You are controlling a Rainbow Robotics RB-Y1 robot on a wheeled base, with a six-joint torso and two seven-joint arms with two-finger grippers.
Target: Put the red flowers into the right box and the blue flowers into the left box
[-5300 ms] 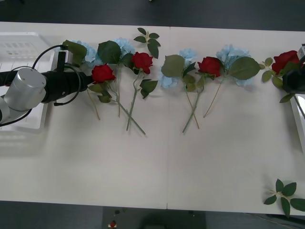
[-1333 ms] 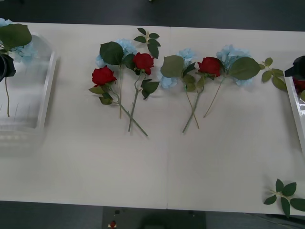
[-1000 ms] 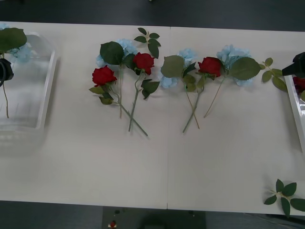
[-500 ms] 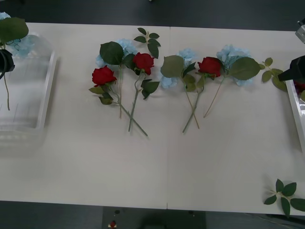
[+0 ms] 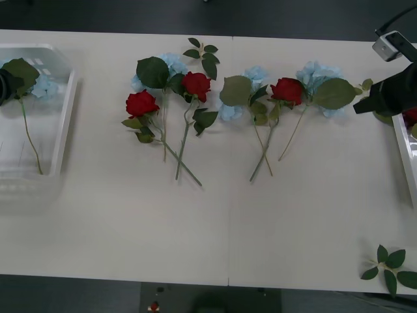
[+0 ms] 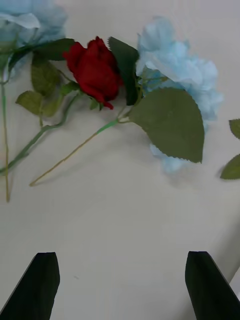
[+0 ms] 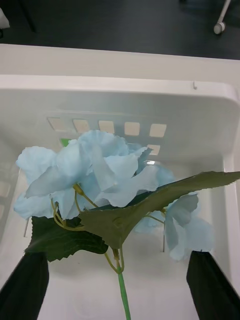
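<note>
In the front view, your right gripper (image 5: 358, 109) sits at the right edge, just beside the right box (image 5: 405, 155), nose toward the row of flowers on the desk (image 5: 215, 215). The nearest rose (image 5: 287, 90) lies to its left, stem trailing down-left. At the far left, a blue flower (image 5: 40, 86) lies in the left box (image 5: 64, 124).

In the right wrist view, your jaws are spread and hold nothing. The rose (image 6: 93, 68) lies ahead in the upper left, overlapping a blue flower (image 6: 175, 65); its stem runs to the lower left.

In the left wrist view, the left gripper (image 7: 118, 285) is spread around the blue flower (image 7: 95, 170) inside the left box (image 7: 210, 100).

I judge the right arm nearer the next rose.
</note>
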